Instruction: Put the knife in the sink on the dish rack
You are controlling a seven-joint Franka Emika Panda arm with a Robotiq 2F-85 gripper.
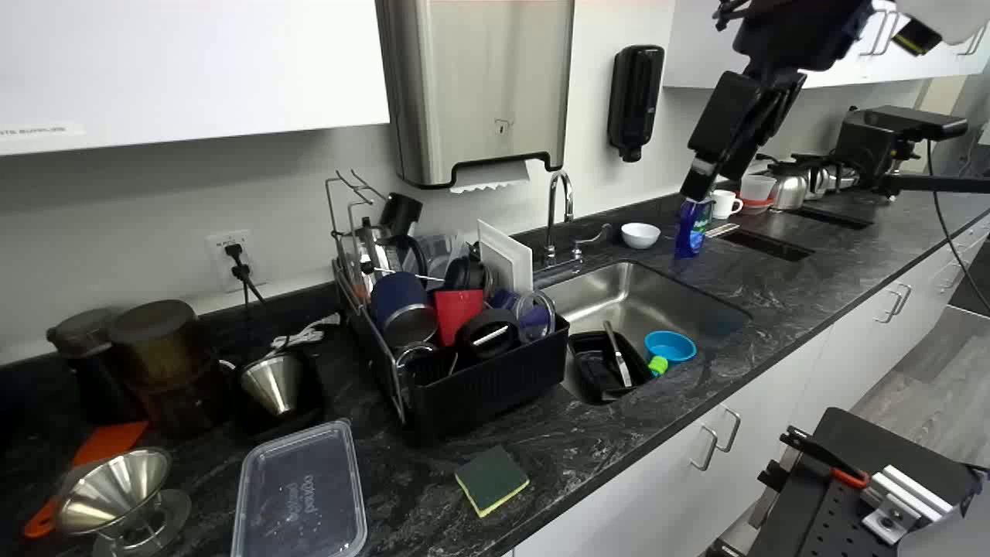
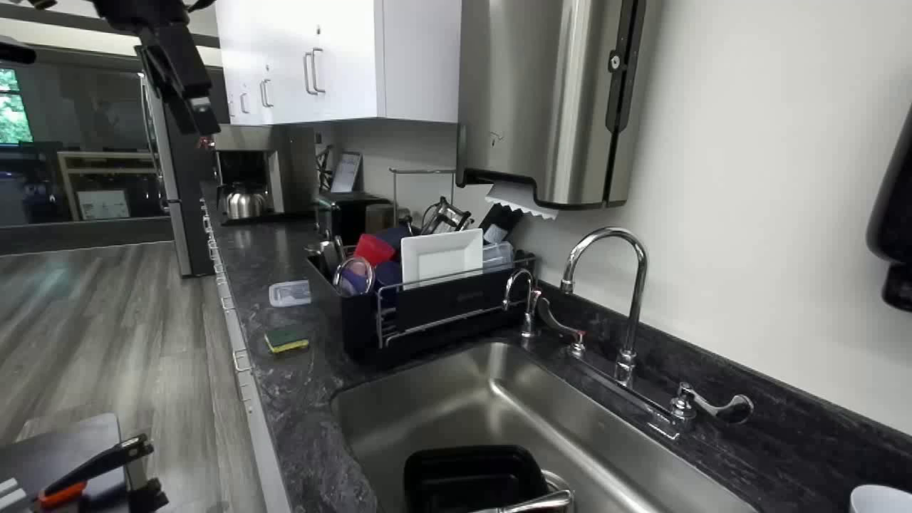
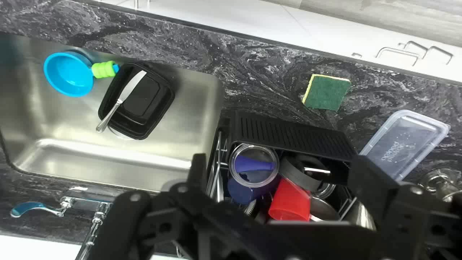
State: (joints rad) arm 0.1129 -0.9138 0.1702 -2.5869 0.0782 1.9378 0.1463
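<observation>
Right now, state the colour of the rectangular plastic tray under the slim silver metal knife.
Black; the rectangular plastic tray shows best in the wrist view.

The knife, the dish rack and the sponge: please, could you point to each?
Knife [image 3: 125, 94]: wrist view, on the blade close to the handle.
Dish rack [image 1: 495, 379]: in an exterior view, on the black outer wall.
Sponge [image 3: 327, 92]: wrist view, on the green face.

There's the silver knife [image 3: 126, 93], lying diagonally across a black container [image 3: 158, 110] in the stainless-steel sink [image 3: 187, 112], its handle jutting past the container's rim! And just beside the sink, the black dish rack [image 1: 495, 387] stands crammed with dishes [image 1: 508, 261].
</observation>
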